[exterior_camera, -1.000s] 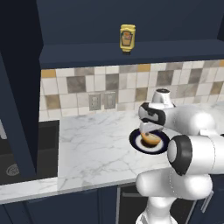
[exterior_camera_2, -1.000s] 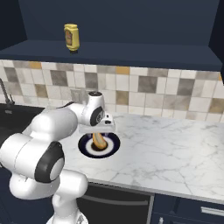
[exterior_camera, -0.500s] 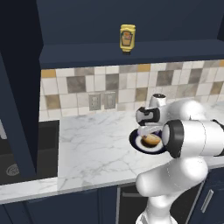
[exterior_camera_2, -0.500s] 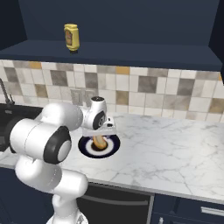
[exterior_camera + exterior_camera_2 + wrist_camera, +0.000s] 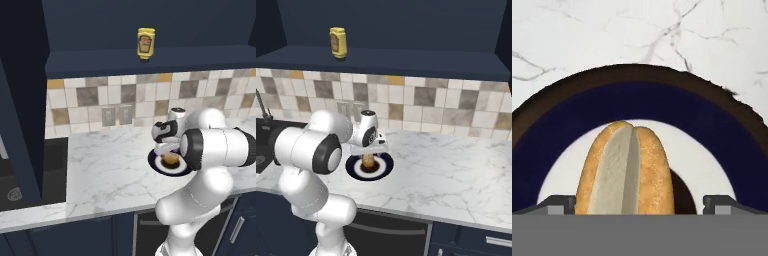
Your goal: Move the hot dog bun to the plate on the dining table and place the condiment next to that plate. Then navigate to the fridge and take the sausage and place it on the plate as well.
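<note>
gripper [image 5: 637, 205] hung with fingers wide either side of the hot dog bun [image 5: 626, 170], which lay on a navy-rimmed plate [image 5: 712, 130] on the marble counter [image 5: 110, 165]. beyond, on the shelf [image 5: 200, 55], the condiment bottle [image 5: 145, 43]; its label was unreadable.

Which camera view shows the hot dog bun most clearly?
The hand view: the hot dog bun is seen close from above, with its pale split top, lying on the navy-rimmed plate. In the left base view the bun is a small tan spot partly hidden by the arm. In the right base view the bun appears small under the end effector.
</note>
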Robot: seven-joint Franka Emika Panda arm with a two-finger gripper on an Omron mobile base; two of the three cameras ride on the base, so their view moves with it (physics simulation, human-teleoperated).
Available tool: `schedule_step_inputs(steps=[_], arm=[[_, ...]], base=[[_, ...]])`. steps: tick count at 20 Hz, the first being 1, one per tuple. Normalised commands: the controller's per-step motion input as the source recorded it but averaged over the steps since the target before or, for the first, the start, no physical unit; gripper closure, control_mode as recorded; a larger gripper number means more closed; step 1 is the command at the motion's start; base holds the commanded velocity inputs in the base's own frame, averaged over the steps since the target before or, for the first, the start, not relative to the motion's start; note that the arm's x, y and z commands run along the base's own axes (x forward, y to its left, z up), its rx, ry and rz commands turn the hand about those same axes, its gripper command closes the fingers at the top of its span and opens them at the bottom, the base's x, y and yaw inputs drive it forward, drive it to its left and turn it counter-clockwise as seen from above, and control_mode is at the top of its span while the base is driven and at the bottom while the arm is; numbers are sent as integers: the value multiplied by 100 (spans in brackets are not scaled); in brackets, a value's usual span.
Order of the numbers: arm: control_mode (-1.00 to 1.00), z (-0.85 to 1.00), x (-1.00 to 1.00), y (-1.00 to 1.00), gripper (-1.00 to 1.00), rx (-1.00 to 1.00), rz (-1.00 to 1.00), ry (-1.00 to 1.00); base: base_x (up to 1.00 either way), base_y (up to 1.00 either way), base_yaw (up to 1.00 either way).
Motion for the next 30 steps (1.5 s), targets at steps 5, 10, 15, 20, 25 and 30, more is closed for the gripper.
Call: schedule_step_inputs(steps=[5, 10, 15, 20, 25, 30], arm=[[-100, -18, -24, 0, -100, 0, 1, -8], [-100, -22, -33, 0, -100, 0, 0, -4], [-100, -26, -12, 1, -100, 0, 0, 0], [-100, -26, -1, 2, 100, 0, 0, 0], [-100, 7, -30, 0, 100, 0, 0, -4], [-100, 87, -62, -1, 100, 0, 0, -21]], base=[[0, 0, 0], [0, 0, 0], [0, 0, 0], [0, 0, 0], [0, 0, 0], [0, 0, 0]])
